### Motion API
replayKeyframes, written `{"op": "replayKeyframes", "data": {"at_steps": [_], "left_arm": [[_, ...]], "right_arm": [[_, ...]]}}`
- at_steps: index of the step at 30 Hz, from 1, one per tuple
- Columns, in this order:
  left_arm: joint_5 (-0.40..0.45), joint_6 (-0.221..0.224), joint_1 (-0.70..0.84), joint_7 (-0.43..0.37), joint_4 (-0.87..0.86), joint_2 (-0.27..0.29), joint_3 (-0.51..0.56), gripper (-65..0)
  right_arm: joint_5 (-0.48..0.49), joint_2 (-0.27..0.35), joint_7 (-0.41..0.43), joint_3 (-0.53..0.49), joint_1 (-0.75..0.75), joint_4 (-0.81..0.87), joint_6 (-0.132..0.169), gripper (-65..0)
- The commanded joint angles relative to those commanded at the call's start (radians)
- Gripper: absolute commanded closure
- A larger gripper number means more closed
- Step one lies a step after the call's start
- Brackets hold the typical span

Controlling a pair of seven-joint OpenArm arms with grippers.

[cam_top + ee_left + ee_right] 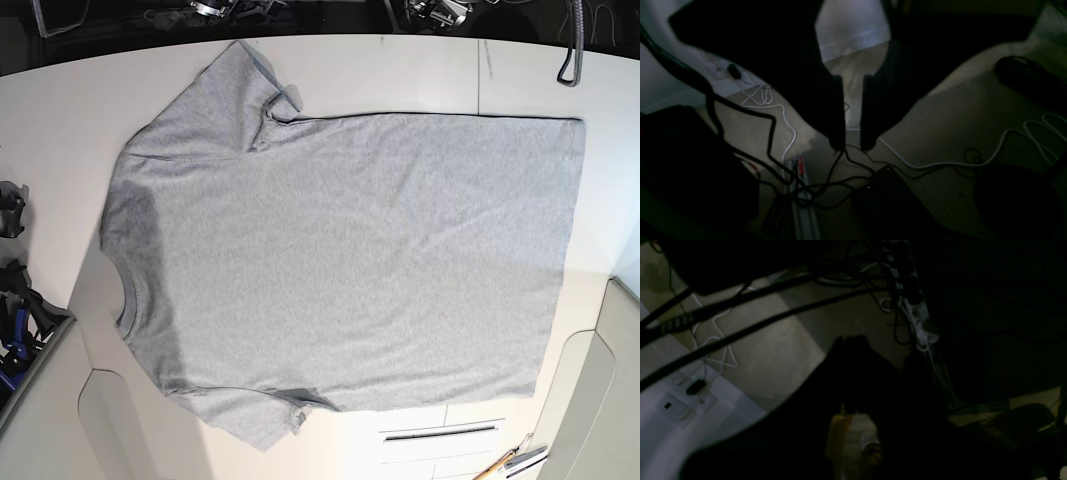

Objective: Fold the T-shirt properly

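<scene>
White tabletop (50, 110), lit, spanning most of the base view.

Light heather-grey short-sleeved T-shirt (340, 250), one, plain side up, spread broad on the tabletop; neckline at the base view's left, hem at its right, one sleeve toward the top edge, the other toward the bottom. Sleeves creased; body nearly smooth. Well apart from the fingers of either gripper: neither wrist view has any of the shirt between them.

Left gripper (852, 113), dark; fingers a narrow gap apart, nothing held; floor and cables visible beyond.

Right gripper (850, 340), near-black; fingertips appear together, no cloth at them; deep shadow hides the exact seam.

White power strip (918, 313), beyond the right gripper, cables across it.

Orange-handled tool (497, 465), at the base view's lower edge, near the shirt, apart from it.
</scene>
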Motion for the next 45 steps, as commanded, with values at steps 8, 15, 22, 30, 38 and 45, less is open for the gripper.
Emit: {"op": "replayKeyframes", "data": {"at_steps": [8,15,22,30,38,45], "left_arm": [[0.002,-0.127,0.0,-0.059,0.0,0.0,0.0,-9.0],[0.002,-0.127,0.0,-0.059,0.0,0.0,0.0,-9.0],[0.001,-0.127,0.0,-0.038,0.0,0.0,0.0,-9.0],[0.0,-0.127,0.0,-0.008,0.0,0.0,0.0,-9.0],[0.0,-0.156,0.056,-0.008,0.001,-0.018,0.0,-9.0],[-0.061,-0.217,0.18,-0.047,0.098,-0.085,-0.036,-9.0]], "right_arm": [[0.0,0.0,0.0,0.0,0.0,0.004,0.001,0.0],[0.0,0.0,0.0,0.0,0.0,0.004,0.001,0.0],[0.001,0.0,0.0,0.0,0.0,0.007,0.074,0.0],[0.0,0.0,0.0,0.0,0.0,0.007,0.09,0.0],[0.048,0.004,-0.001,0.0,-0.012,0.007,0.087,0.0],[0.061,0.015,-0.004,0.0,-0.074,0.017,0.087,0.0]]}}
